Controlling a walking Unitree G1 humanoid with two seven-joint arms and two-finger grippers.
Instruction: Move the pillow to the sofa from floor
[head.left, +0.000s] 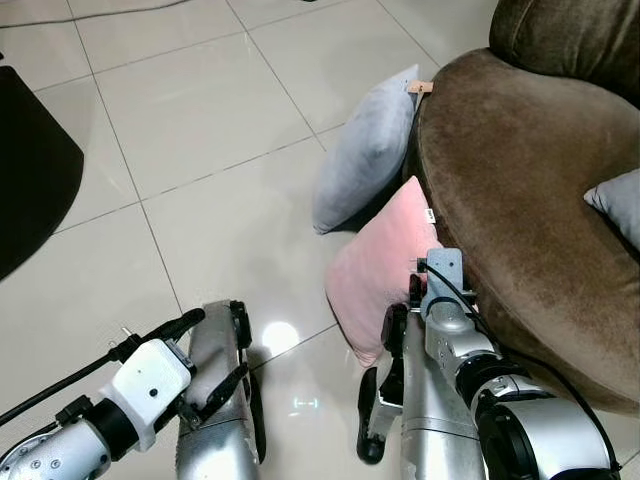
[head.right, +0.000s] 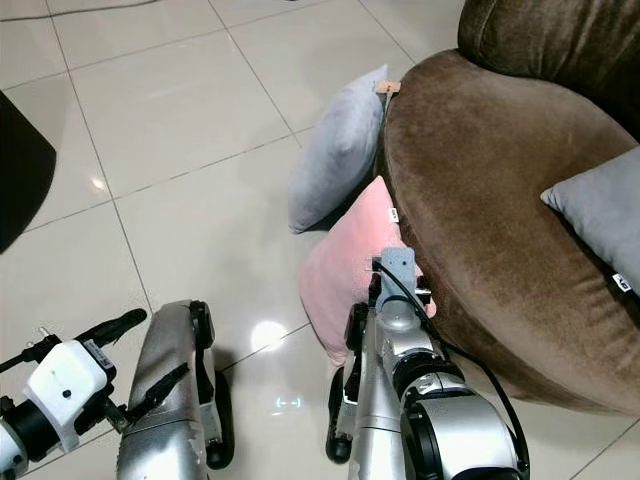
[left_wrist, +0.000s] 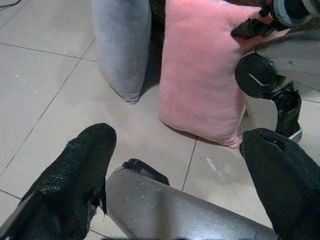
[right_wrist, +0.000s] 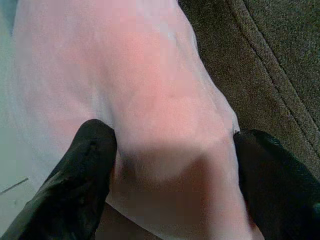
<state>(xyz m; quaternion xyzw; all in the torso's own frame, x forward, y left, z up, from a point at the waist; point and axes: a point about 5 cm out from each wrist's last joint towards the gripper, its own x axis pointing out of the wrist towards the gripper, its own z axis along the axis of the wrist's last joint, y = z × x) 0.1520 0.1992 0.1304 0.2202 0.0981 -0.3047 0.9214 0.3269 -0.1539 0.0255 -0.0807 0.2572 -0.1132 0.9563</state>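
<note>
Sofa (head.left: 520, 190): brown, on the robot's right. Pink pillow (head.left: 380, 275): on the floor, leaning on the sofa base, long axis near upright. Right gripper (right_wrist: 170, 175): nearer arm, 2 fingers spread astride the pillow's upper edge, not yet closed. Left gripper (left_wrist: 175, 175): open, well apart.

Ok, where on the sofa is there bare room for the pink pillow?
The brown sofa seat is bare from its front edge to the grey cushion at its right. At the base it is crowded: pink pillow and grey pillow lean there, right gripper astride the pink.
</note>
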